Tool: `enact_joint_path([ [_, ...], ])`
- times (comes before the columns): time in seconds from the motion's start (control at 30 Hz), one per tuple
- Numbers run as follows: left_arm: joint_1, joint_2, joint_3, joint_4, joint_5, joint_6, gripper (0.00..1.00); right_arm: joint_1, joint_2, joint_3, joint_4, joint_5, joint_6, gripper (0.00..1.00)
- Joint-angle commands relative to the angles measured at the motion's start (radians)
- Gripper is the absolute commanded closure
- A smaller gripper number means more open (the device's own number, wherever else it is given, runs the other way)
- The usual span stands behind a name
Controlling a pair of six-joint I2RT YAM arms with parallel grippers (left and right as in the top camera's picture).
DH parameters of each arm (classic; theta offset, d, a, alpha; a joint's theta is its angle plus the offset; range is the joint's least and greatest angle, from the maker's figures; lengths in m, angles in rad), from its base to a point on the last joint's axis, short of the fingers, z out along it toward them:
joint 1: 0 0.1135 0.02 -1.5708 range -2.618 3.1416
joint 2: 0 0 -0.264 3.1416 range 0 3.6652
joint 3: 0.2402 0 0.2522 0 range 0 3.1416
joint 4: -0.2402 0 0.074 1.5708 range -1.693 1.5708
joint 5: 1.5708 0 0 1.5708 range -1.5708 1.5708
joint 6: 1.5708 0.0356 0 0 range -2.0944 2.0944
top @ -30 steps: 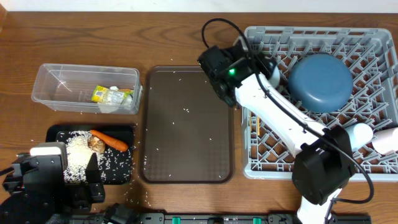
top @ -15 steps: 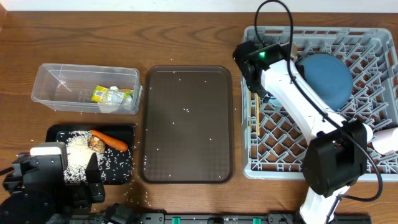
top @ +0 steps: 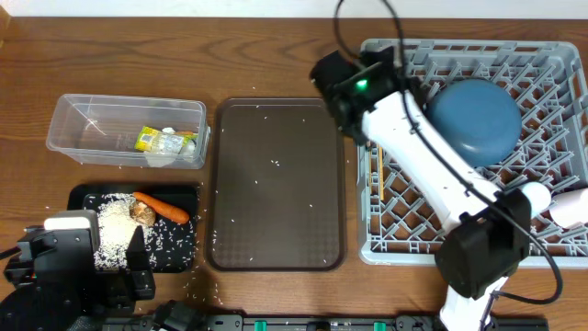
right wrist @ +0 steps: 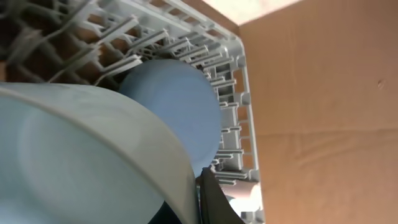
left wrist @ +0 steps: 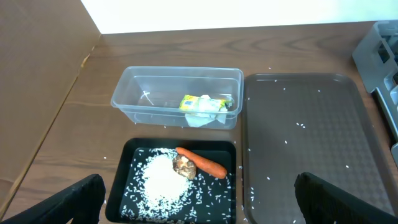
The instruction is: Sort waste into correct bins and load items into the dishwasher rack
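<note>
My right gripper [right wrist: 198,186] is shut on the rim of the white bowl [right wrist: 81,155], whose light-blue side fills the right wrist view. Behind it the blue bowl [right wrist: 177,106] rests in the grey dishwasher rack [top: 551,55]. From overhead, the right wrist [top: 344,83] hovers at the rack's left edge and hides the white bowl. The clear box [top: 78,124] holds the wrapper [top: 147,139] and crumpled paper [top: 165,147]. The black tray [top: 179,244] holds rice [top: 115,230], the carrot [top: 165,208] and a brown lump [top: 141,213]. My left gripper [left wrist: 202,208] hangs open over this tray's near end.
A dark-brown serving tray [top: 276,221] with a few stray rice grains lies between the bins and the rack. A pale cup [top: 571,207] sits at the rack's right edge. The right arm's base [top: 469,267] stands at the table's front edge.
The right arm's wrist swung right over the rack's left edge, then came back left toward the brown tray's far corner. The left arm has not moved.
</note>
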Motion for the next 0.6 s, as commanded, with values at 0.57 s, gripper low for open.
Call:
enact_joint_path([
  [0.57,0.006,0.002,0.009,-0.001,-0.009,-0.008,0.02,0.035,0.086,0.018,-0.175,0.154,0.126,0.99],
])
